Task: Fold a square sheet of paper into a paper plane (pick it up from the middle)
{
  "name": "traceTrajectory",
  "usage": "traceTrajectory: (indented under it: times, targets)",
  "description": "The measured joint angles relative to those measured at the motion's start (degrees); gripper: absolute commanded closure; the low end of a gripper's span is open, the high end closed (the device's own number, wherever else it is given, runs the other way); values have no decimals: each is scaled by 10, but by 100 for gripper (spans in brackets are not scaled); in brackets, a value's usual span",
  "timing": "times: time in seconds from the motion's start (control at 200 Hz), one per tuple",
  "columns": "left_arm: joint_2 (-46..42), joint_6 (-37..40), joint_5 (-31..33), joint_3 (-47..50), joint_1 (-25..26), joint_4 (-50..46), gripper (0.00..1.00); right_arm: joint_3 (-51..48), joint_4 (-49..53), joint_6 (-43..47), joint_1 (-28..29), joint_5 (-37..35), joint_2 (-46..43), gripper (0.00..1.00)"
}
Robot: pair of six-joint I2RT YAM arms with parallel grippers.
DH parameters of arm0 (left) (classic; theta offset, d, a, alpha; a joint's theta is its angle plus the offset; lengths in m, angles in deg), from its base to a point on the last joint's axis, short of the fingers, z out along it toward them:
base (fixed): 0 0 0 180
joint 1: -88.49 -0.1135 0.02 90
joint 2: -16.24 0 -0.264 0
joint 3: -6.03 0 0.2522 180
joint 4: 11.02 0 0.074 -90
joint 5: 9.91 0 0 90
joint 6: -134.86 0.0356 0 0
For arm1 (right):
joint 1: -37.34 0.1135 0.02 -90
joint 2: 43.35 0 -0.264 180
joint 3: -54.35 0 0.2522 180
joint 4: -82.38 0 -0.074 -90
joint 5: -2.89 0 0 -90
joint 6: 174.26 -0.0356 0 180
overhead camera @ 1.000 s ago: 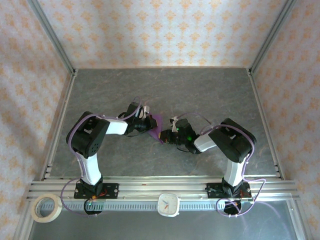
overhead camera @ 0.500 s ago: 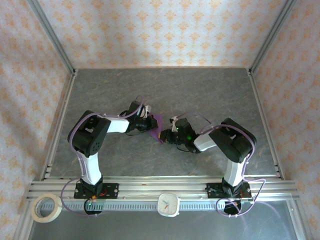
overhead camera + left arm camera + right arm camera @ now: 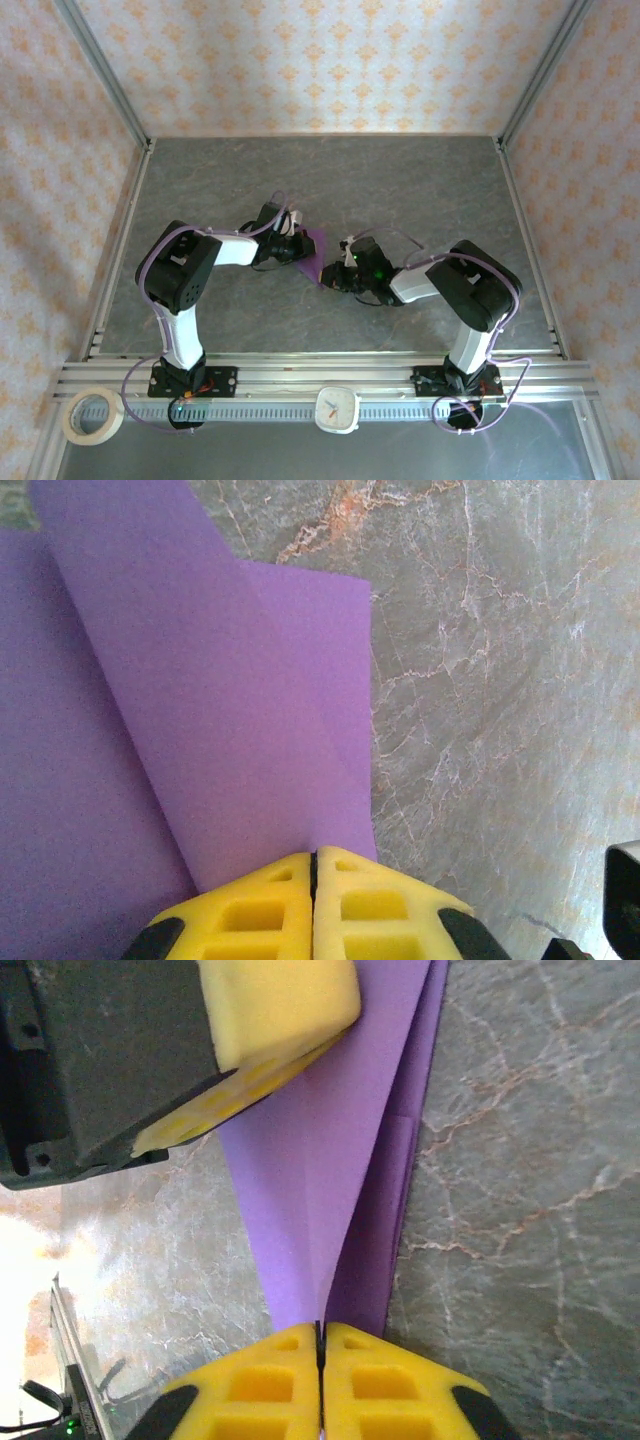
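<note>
Purple paper sheet (image 3: 313,252), partly folded, is seen at the middle of the grey marbled table (image 3: 420,190). Its 10 o'clock edge is pinched by the left gripper (image 3: 297,245) and its 5 o'clock end by the right gripper (image 3: 328,276), each pair of yellow pads (image 3: 290,1380) pressed together on it.

The purple paper (image 3: 200,730) is thin, matt and smooth, with crisp creases. The worktop (image 3: 500,680) looks like grey veined stone with a dull sheen. The left pincer (image 3: 313,865) and right pincer (image 3: 320,1335) have yellow, matt, foam-like pads (image 3: 270,1390). The rails (image 3: 330,375) are pale brushed metal.
</note>
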Motion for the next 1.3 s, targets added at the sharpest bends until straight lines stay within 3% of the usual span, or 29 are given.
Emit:
traceTrajectory:
  times: [0.08, 0.195, 0.295, 0.535, 0.646, 0.706, 0.836, 0.966, 1.121, 1.301]
  targets:
    - [0, 0, -1, 2, 1, 3, 92, -5, -8, -6, 0, 0, 0, 97]
    - [0, 0, -1, 3, 3, 8, 92, -12, -20, -11, 0, 0, 0, 88]
    - [0, 0, 0, 3, 3, 9, 92, -15, -26, -13, 0, 5, -3, 86]
    - [0, -1, -1, 8, 4, 18, 92, -26, -23, -19, 0, 7, -9, 100]
    - [0, -3, -1, 12, 4, 26, 92, -26, -23, -22, 0, 7, -9, 100]
    - [0, -5, -1, 14, 4, 31, 92, -26, -23, -22, 0, 7, -9, 92]
    - [0, -6, -2, 18, 4, 38, 92, -26, -23, -24, 0, 9, -11, 88]
    - [0, -7, -2, 18, 4, 41, 92, -26, -19, -26, 0, 15, -14, 88]
    - [0, -7, -2, 18, 4, 41, 93, -26, -10, -28, 0, 17, -14, 100]
    - [-1, -9, -1, 23, 4, 48, 93, -25, -5, -26, 0, 17, -14, 92]
